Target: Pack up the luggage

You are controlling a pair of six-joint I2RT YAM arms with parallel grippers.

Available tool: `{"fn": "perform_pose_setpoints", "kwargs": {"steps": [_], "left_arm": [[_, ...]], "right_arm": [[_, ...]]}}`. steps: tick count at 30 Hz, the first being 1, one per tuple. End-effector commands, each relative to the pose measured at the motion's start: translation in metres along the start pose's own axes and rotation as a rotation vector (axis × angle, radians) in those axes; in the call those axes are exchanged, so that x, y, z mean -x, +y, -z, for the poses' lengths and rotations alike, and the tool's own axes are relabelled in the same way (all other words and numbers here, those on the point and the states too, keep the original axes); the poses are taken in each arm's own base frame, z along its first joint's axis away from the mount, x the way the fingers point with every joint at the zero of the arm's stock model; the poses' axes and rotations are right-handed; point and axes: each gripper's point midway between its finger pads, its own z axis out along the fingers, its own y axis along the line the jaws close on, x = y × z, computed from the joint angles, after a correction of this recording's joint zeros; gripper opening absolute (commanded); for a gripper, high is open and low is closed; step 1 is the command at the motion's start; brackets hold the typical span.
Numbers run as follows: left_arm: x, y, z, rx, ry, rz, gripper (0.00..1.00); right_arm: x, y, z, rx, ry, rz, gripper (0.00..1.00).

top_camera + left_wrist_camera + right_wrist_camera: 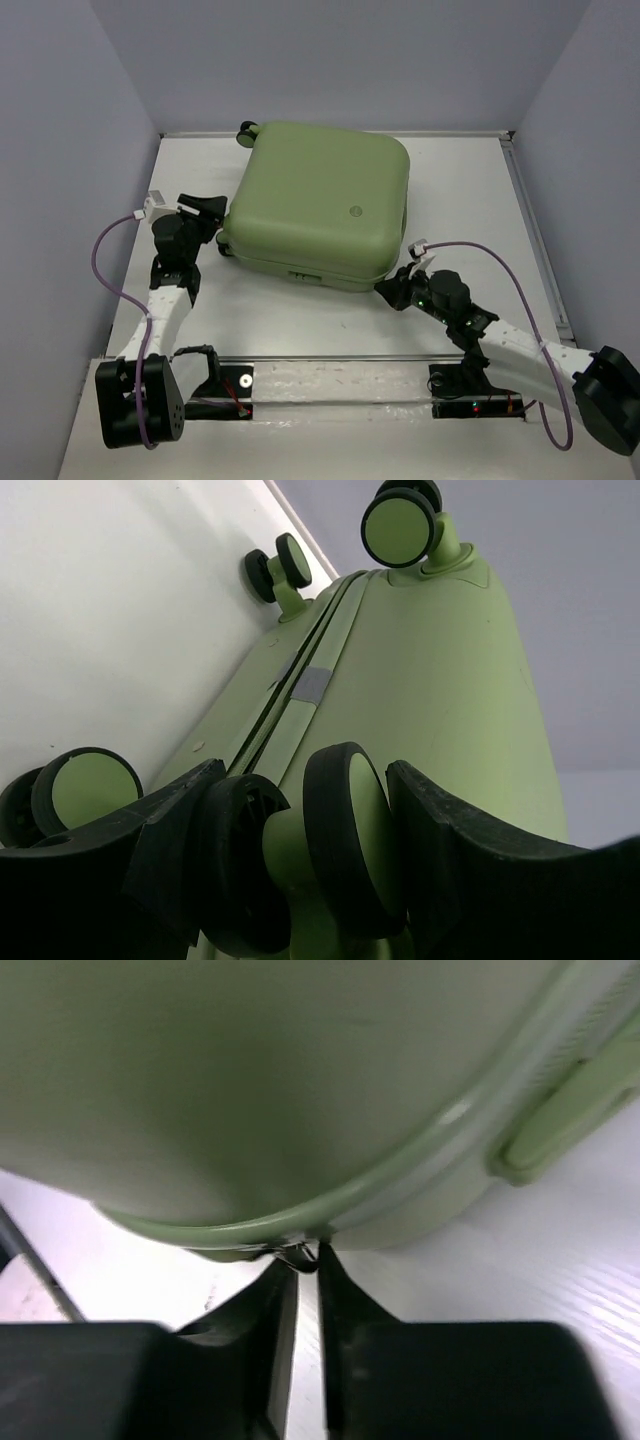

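Your left gripper (305,780) stands open, fingers straddling a caster (345,840) at the luggage's (320,195) near-left corner. Your right gripper (308,1260) is pinched nearly closed on a small metal tab (298,1252) at the shell seam, near-right corner. One luggage: olive-green, closed, flat on the table (480,200), round logo (353,210) up. Four casters counted.

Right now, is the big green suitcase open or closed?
Closed. The luggage lies flat on the table, its two shells meeting along the seam, with no lining showing. Whether it is fully zipped, cannot tell.
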Motion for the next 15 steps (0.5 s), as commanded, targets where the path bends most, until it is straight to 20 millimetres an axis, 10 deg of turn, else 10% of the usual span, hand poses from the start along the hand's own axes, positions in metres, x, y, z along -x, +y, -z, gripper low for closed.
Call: {"fn": "perform_pose_setpoints", "kwargs": {"steps": [1,15], "left_arm": [[-0.036,-0.012,0.013,-0.107,0.131,-0.107,0.06],[-0.055,-0.009,0.025,-0.116,0.154,-0.105,0.06]], "right_arm": [[0.054,0.041,-0.002,0.102,-0.233,-0.007,0.07],[-0.019,0.115,-0.023,-0.192,0.085,0.230,0.07]]}}
